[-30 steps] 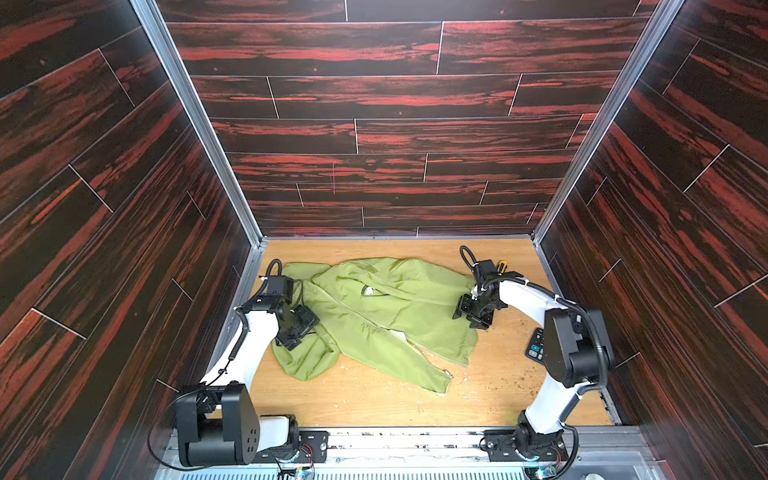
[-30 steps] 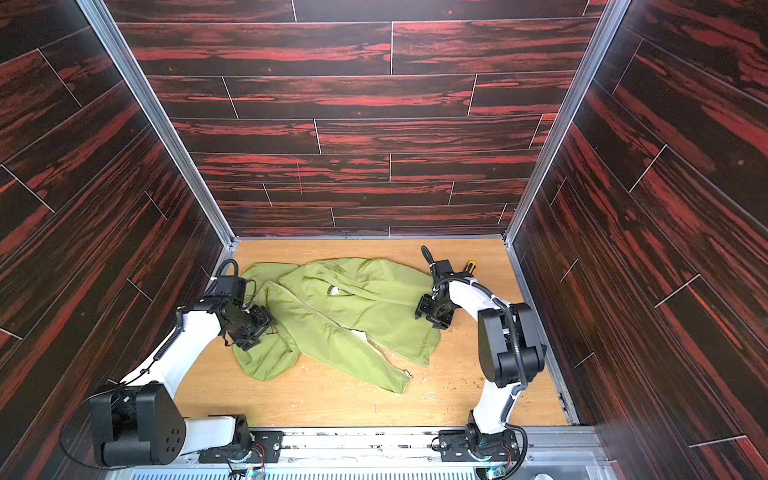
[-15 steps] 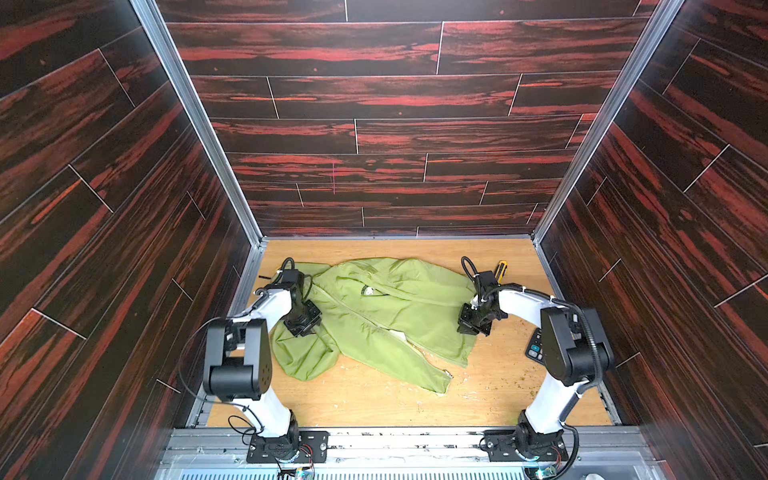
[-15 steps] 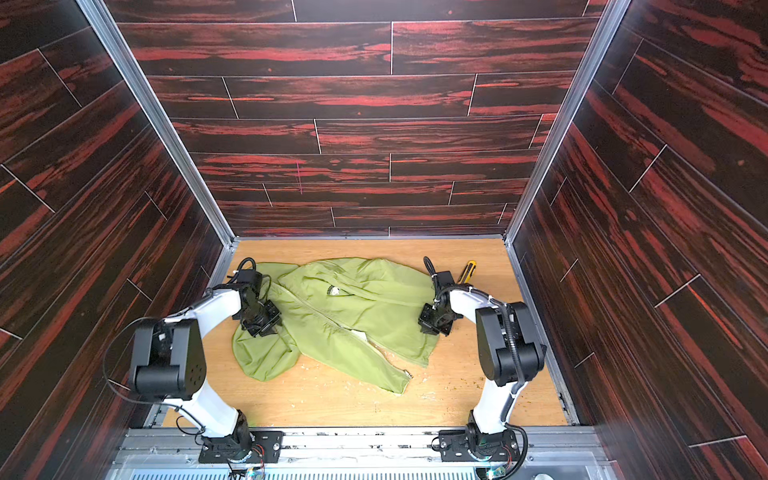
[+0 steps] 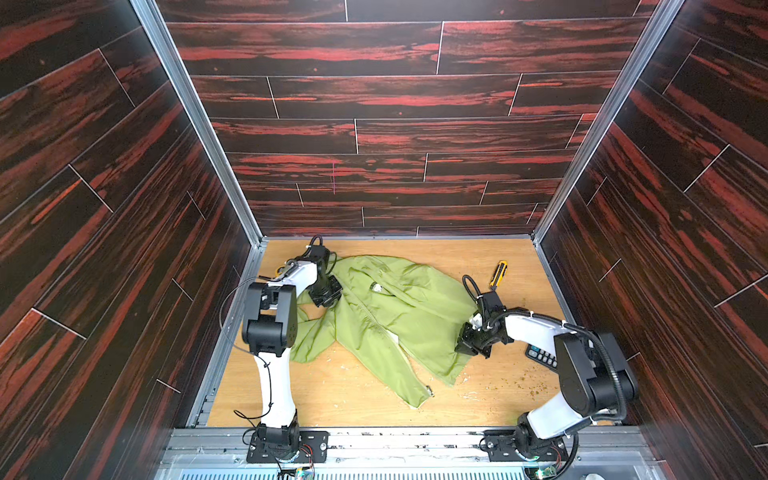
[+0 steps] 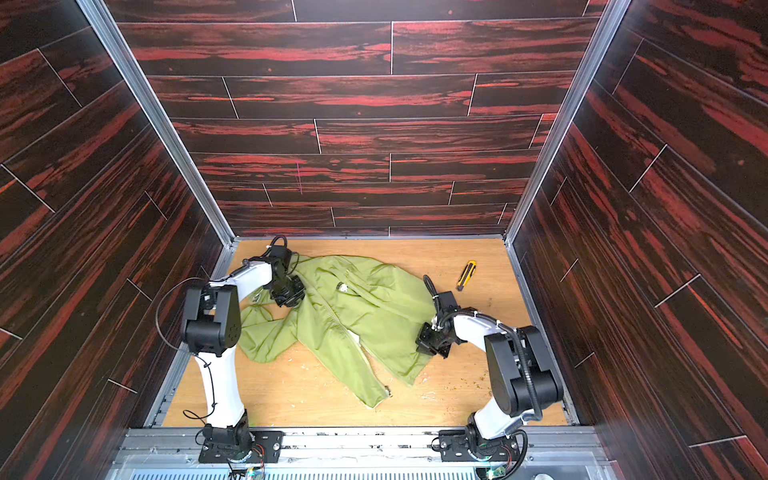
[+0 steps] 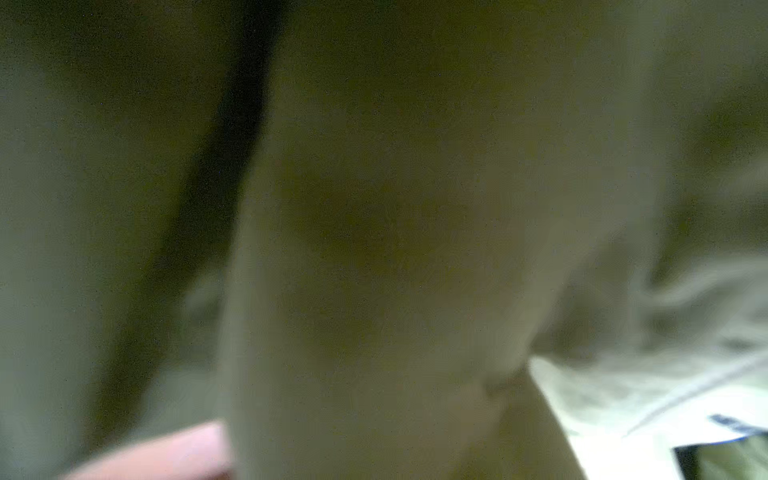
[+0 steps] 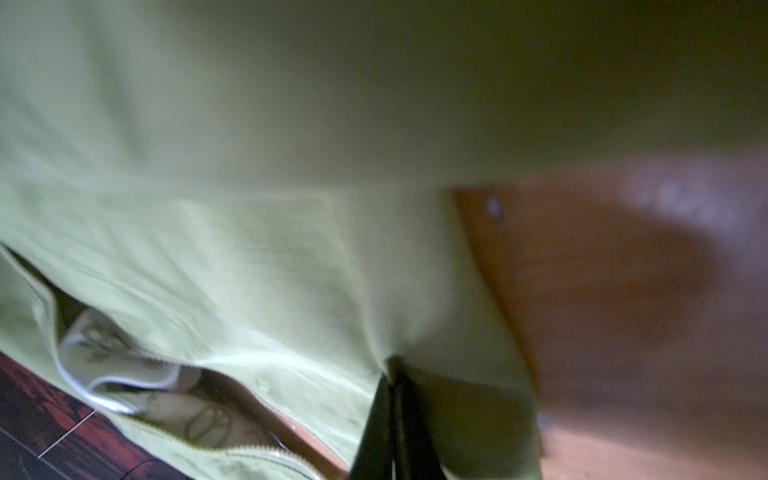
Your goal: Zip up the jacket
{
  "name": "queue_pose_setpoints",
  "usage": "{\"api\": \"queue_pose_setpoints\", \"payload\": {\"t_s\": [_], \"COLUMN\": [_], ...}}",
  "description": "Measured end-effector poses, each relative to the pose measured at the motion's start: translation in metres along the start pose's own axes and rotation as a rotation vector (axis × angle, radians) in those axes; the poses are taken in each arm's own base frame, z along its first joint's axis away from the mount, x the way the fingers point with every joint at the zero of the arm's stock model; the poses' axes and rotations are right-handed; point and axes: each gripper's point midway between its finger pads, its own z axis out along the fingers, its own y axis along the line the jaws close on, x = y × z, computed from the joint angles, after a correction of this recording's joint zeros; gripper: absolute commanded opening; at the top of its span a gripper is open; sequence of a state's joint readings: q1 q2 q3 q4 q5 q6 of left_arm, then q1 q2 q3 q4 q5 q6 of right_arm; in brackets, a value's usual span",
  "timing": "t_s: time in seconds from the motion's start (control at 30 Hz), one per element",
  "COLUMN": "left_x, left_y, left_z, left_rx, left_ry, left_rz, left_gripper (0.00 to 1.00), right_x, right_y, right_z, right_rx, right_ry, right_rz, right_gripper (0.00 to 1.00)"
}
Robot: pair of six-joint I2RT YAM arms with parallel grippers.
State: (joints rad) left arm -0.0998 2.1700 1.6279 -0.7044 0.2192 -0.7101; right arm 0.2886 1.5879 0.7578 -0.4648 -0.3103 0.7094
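The lime-green jacket [image 5: 395, 316] lies crumpled front-up on the wooden floor in both top views, with a small chest logo [image 5: 376, 286]. Its front zipper gapes at the lower end, showing whitish lining [image 5: 401, 347]. My left gripper [image 5: 328, 293] is down on the fabric at the jacket's far-left end; its fingers are hidden. In the left wrist view, blurred green cloth [image 7: 374, 208] fills the picture. My right gripper [image 5: 469, 345] is at the jacket's right edge. In the right wrist view the right gripper [image 8: 394, 374] is shut, pinching a fold of the jacket [image 8: 249, 249], with zipper teeth [image 8: 270, 451] and patterned lining [image 8: 166, 399] nearby.
A yellow utility knife [image 5: 498, 274] lies on the floor at the back right. A black keypad device [image 5: 540, 355] sits partly under the right arm. Crumbs dot the floor [image 5: 519, 384] at the right. Dark wood-pattern walls close in three sides.
The left gripper shifted toward the back along the jacket's left end and its arm folded upright. The right gripper moved toward the front along the jacket's right edge and shut on the fabric.
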Motion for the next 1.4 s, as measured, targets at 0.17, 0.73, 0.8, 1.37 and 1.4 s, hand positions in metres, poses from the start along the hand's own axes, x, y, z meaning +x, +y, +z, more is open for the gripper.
{"api": "queue_pose_setpoints", "payload": {"t_s": [0.17, 0.73, 0.8, 1.37, 1.4], "left_x": [-0.022, -0.005, 0.007, 0.159, 0.174], "left_y": [-0.046, -0.089, -0.077, 0.028, 0.038], "left_z": [0.014, 0.003, -0.018, -0.154, -0.141], "left_rx": [0.068, 0.121, 0.101, 0.240, 0.230], "left_ry": [-0.012, -0.003, -0.017, -0.142, -0.101], "left_rz": [0.051, 0.116, 0.105, 0.025, 0.008], "left_gripper": [0.32, 0.65, 0.66, 0.71, 0.72], "right_x": [0.016, 0.031, 0.028, 0.083, 0.090], "right_y": [0.002, 0.032, 0.039, 0.113, 0.116], "right_z": [0.003, -0.016, -0.026, -0.051, -0.046], "right_rx": [0.003, 0.062, 0.046, -0.050, -0.049], "right_ry": [0.027, 0.030, 0.000, -0.041, -0.028], "right_rz": [0.005, -0.031, -0.046, -0.345, -0.360], "right_gripper": [0.07, 0.36, 0.41, 0.55, 0.55]}}
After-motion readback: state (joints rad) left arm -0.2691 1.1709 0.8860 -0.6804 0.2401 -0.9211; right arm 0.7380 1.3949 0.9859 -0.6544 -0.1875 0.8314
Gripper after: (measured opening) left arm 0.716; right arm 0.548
